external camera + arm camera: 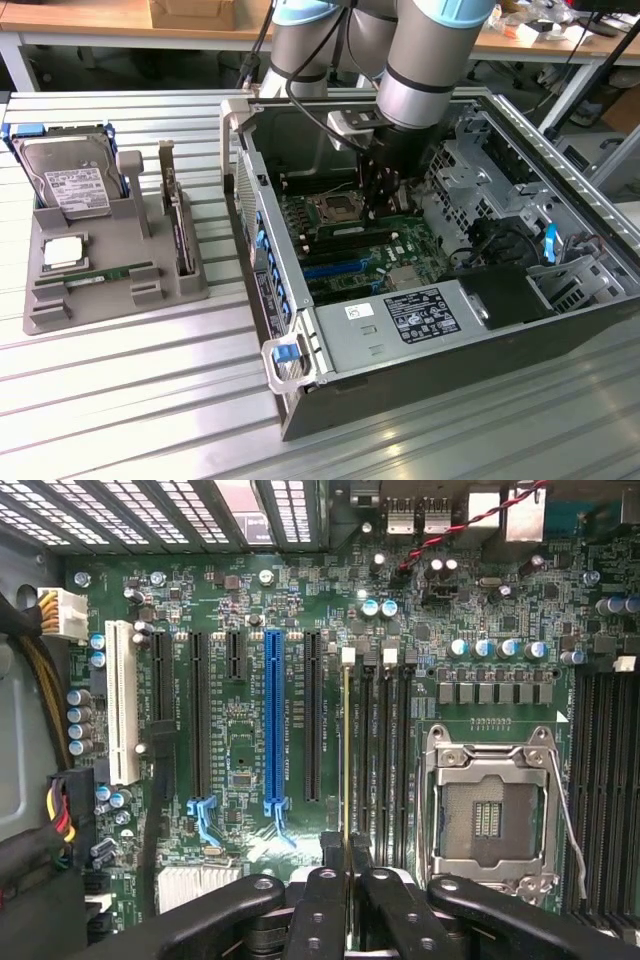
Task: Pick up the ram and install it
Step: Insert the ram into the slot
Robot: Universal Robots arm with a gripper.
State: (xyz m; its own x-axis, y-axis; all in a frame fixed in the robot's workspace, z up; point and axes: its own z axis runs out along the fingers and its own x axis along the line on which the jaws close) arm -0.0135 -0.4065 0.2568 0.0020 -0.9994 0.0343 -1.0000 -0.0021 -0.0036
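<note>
On the ribbed metal table (120, 400) an open computer case (560, 330) lies on its side at the exterior view's right, with the robot arm (425, 70) reaching down into it from above. Beside the case, at the exterior view's left, a grey holder tray (60, 310) carries a silver hard drive (68, 180), an upright expansion card (178, 225), a processor chip (62, 252) and a second memory stick (100, 274) lying flat — all well apart from the arm. Inside the case, the green motherboard (250, 750) is crowded: a silver power supply (400, 322) sits along the near side, a blue expansion slot (274, 720) and black ones run beside the row of memory slots (385, 750), and the empty processor socket (490, 810) lies just beside that row. A red-and-black twisted wire (470, 525) crosses the board, and a metal lever stands beside the socket. The gripper (347, 865) is clamped on the ram (346, 750) — seen edge-on in the wrist view, a thin line held upright over the outermost memory slot, the one nearest the expansion slots. Whether its lower edge touches the slot cannot be told.
</note>
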